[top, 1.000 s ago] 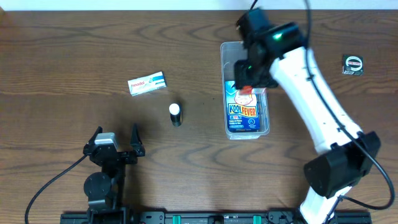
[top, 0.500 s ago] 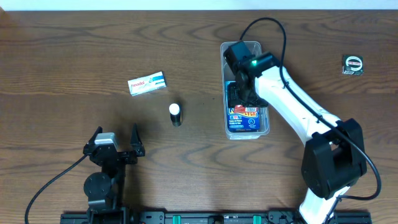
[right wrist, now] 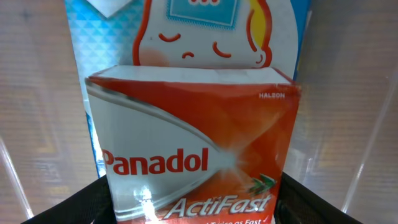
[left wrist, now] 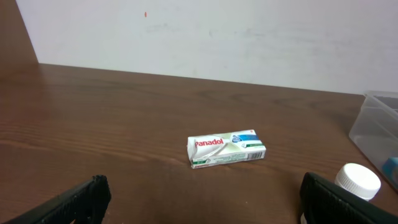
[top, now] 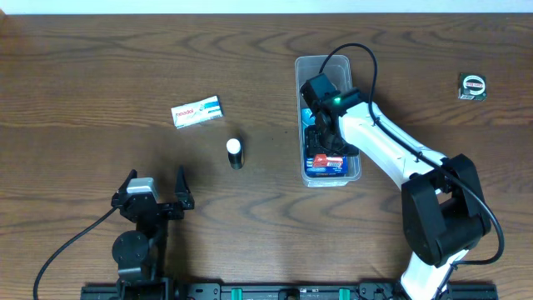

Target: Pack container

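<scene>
- The container [top: 321, 68] sits on the worktop [top: 100, 67], over on your right side, with one short end pointing away from you.
- It looks like thin clear plastic, so it is likely light and a bit bendy, and its smooth walls may slip.
- If you need to move it, pinch the rim on one long side. Go gently, or it may slide or tip.
- A blue box [top: 335, 167] lies flat on its bottom, and a red Panadol box [right wrist: 193, 143] lies on top of that.
- Your right pincer [right wrist: 196, 205] is down inside the container, with a finger on each side of the red Panadol box. You cannot tell if it is pinching the box or has let go.
- Your left pincer [left wrist: 205, 199] is spread wide and holds nothing. It waits well above the worktop by the near edge.
- A white Panadol box [left wrist: 225, 149] and a small white-capped bottle [left wrist: 357, 182] lie out on the worktop, well apart from the container.
</scene>
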`<state>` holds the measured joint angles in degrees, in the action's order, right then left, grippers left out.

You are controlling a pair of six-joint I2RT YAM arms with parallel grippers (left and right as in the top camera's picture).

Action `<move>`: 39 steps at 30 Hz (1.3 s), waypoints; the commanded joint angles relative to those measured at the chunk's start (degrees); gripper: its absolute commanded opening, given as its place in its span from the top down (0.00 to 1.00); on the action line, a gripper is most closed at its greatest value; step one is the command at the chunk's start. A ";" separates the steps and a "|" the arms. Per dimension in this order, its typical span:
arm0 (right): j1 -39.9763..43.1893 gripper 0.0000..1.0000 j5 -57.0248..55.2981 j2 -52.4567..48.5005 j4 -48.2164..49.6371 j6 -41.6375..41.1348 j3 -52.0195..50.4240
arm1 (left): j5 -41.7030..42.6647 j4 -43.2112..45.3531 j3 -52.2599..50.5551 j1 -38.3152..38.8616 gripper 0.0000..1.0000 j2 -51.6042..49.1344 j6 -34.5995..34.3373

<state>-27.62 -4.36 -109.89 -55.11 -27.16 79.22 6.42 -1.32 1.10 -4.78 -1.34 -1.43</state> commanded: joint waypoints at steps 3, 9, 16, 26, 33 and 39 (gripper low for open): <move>0.94 0.28 -0.13 1.25 0.15 2.71 1.18 | 0.46 -2.08 -0.87 -0.13 0.02 -0.02 0.55; 1.53 0.27 -0.11 4.81 -1.55 5.03 4.79 | 0.46 -2.08 -0.87 -0.13 0.02 -0.02 0.55; 3.89 0.21 -0.13 10.29 -5.42 8.20 11.65 | 0.46 -2.08 -0.87 -0.13 0.02 -0.02 0.55; 25.07 0.01 0.44 15.69 -1.05 30.05 14.62 | 0.46 -2.08 -0.87 -0.13 0.02 -0.02 0.55; 39.60 0.01 5.14 9.55 9.38 35.85 14.62 | 0.46 -2.08 -0.87 -0.13 0.02 -0.02 0.55; 45.53 0.01 8.26 0.59 17.44 40.79 14.62 | 0.46 -2.08 -0.87 -0.13 0.02 -0.02 0.55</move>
<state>16.08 0.91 -105.06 -38.63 8.62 93.32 6.42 -1.32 1.10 -4.78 -1.34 -1.43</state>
